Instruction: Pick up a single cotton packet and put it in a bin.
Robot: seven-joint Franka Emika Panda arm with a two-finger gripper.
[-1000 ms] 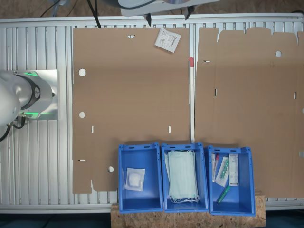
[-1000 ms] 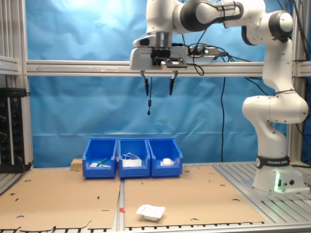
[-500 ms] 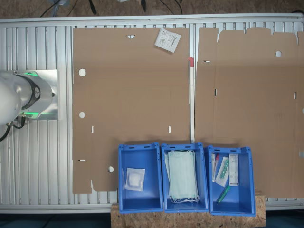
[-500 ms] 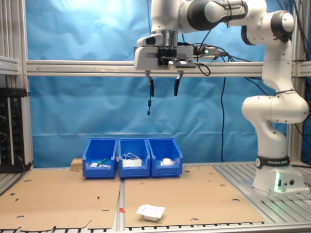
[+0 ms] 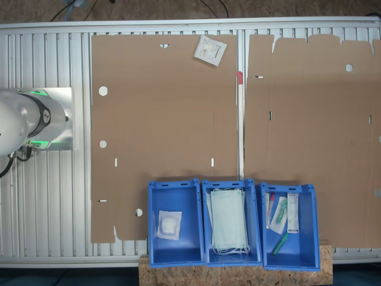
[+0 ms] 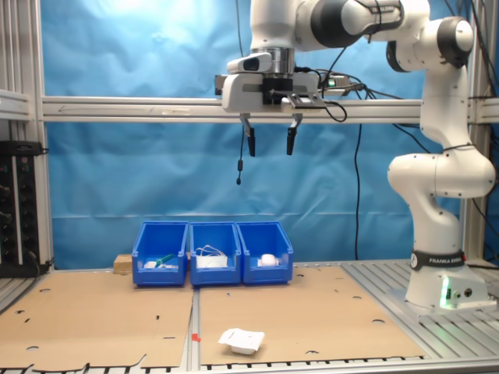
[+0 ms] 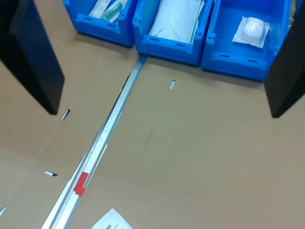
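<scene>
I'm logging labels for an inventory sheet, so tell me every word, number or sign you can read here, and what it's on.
Cotton packet: dark print on its face, too small to read.
Long white packet in a blue bin: print, too small to read.
Band on the robot base: lettering, too blurred to quote.
Nothing reads clearly enough to quote.

Arm held high, gripper (image 6: 270, 143) pointing down — jaws apparently spread apart.

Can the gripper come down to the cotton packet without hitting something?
Probably yes. The gripper hangs open high above, and the cotton packet lies alone on bare cardboard, apart from the blue bins.
</scene>
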